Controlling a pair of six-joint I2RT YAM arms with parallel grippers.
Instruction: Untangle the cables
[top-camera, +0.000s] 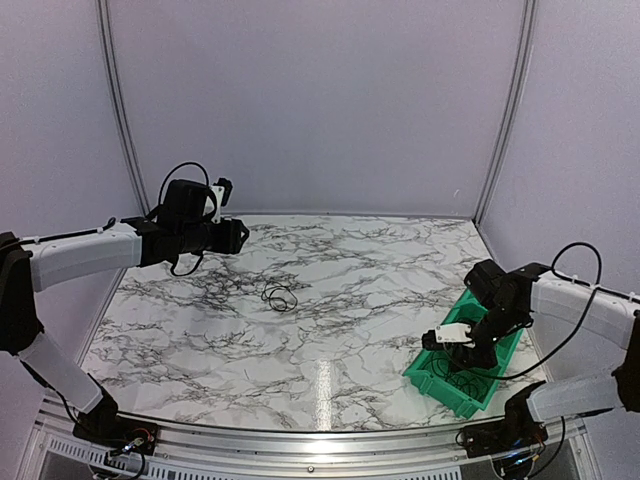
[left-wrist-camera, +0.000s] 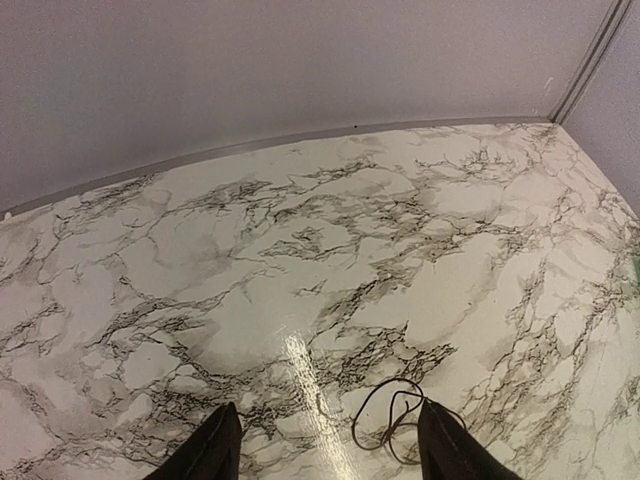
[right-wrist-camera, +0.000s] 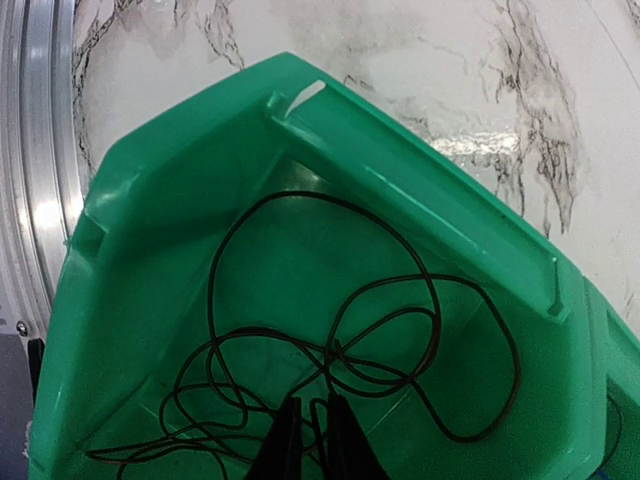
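One thin black cable (top-camera: 280, 297) lies in a small loopy heap on the marble table (top-camera: 350, 330). In the left wrist view that cable (left-wrist-camera: 394, 381) sits just inside the right fingertip (left-wrist-camera: 440, 440) of my left gripper (left-wrist-camera: 328, 410), which hovers above it, open and empty. My left gripper (top-camera: 240, 235) is raised over the back left of the table. Another black cable (right-wrist-camera: 436, 320) lies coiled in the green bin (right-wrist-camera: 150, 250). My right gripper (right-wrist-camera: 313, 410) reaches down into that bin, its jaws a narrow gap apart with a strand running between them.
The green bin (top-camera: 440, 385) stands at the table's front right corner, near the right arm's base. Grey walls close the table at the back and on both sides. A metal rail (top-camera: 300, 440) runs along the near edge.
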